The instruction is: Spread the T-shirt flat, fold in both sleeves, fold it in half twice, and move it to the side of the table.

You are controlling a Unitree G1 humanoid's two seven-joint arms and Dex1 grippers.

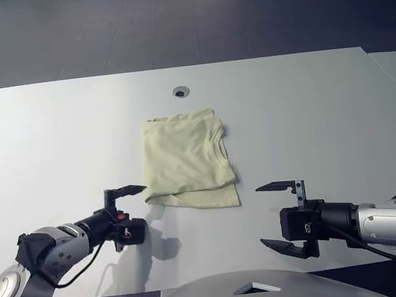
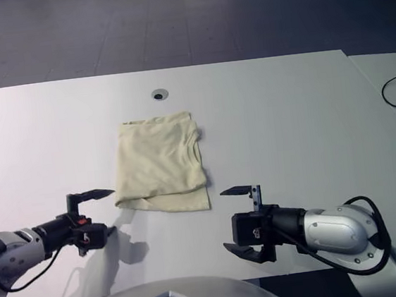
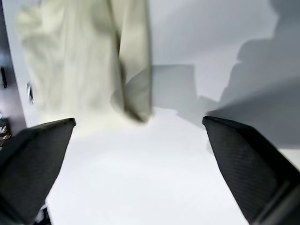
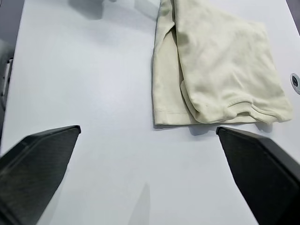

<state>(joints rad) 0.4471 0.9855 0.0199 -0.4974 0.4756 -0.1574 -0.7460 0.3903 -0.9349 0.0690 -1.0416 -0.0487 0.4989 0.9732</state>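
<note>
T-shirt (image 1: 187, 160) is lying as a compact folded rectangle near the middle of the table (image 1: 307, 108), its longer side running away from you toward the small round hole (image 1: 181, 91) in the tabletop, with a lower layer peeking out along the near edge. You're holding the left gripper (image 1: 135, 210) low over the table, jaws spread wide and gripping nothing, and its upper fingertip is sitting just beside the shirt's near left corner. That's the relation everything is turning on: the cloth is lying ahead of that gripper and slightly toward your right, almost within a nudge. Your right gripper (image 1: 262, 215) is hovering near the front edge, jaws also gaping and carrying nothing, and it's standing clearly apart from the near right corner, with bare table between them. So the left arm is looking like the nearer one. Judging by the bundle's shape, the folding is looking largely done, and you're probably lining up either a last fold or the slide to the side. Either way, you're needing a grip across that near edge, catching all layers, or the bundle is likely going to peel open as it travels.
</note>
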